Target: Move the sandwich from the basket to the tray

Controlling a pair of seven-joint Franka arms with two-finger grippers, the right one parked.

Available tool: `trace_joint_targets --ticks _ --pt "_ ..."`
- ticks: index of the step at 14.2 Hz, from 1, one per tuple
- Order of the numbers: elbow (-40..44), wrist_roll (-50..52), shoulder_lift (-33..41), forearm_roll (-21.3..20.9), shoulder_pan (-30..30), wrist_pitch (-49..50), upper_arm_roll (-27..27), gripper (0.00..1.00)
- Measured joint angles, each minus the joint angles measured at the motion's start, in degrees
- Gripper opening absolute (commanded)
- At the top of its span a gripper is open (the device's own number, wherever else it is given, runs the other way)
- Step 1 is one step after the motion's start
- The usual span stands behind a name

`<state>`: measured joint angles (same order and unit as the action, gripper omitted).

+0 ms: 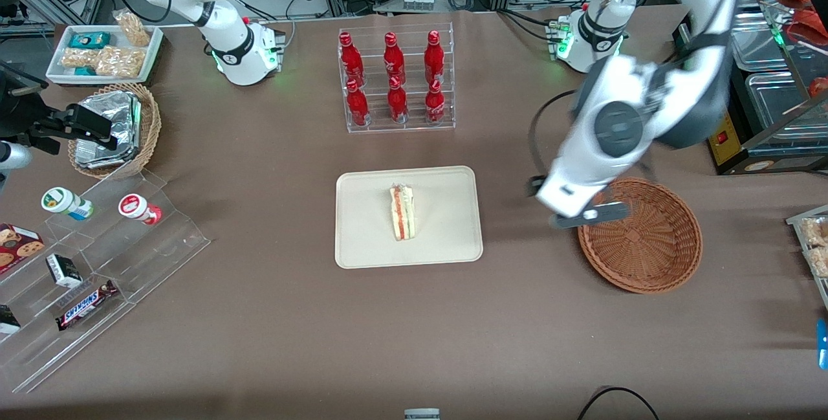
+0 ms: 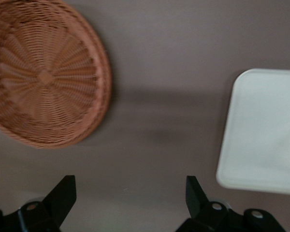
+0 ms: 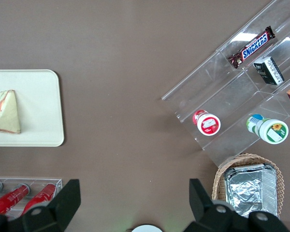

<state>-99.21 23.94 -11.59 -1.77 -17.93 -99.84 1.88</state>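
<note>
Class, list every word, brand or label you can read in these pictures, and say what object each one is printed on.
"SNICKERS": on the brown chocolate bar lying on the clear acrylic stepped stand.
Red bottles in the clear rack: white script too small to read.
Round-lidded cups, cookie box and small black carton: print unreadable.
Wrapped triangular sandwich, cream tray, reddish-brown wicker basket and the open gripper above the table between them: no text.

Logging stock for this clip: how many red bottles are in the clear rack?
6, all in the clear rack farther from the front camera than the tray: three bottles on its upper step, three on the lower. None looks hidden. The gripper, jaws open, hangs over the table between the basket and the tray.
</note>
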Motion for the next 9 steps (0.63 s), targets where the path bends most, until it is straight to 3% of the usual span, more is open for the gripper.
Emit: trace_joint_targets --ticks 9 --pt "1.03 -22.85 11.24 -0.05 13.97 6.26 0.81 1.0"
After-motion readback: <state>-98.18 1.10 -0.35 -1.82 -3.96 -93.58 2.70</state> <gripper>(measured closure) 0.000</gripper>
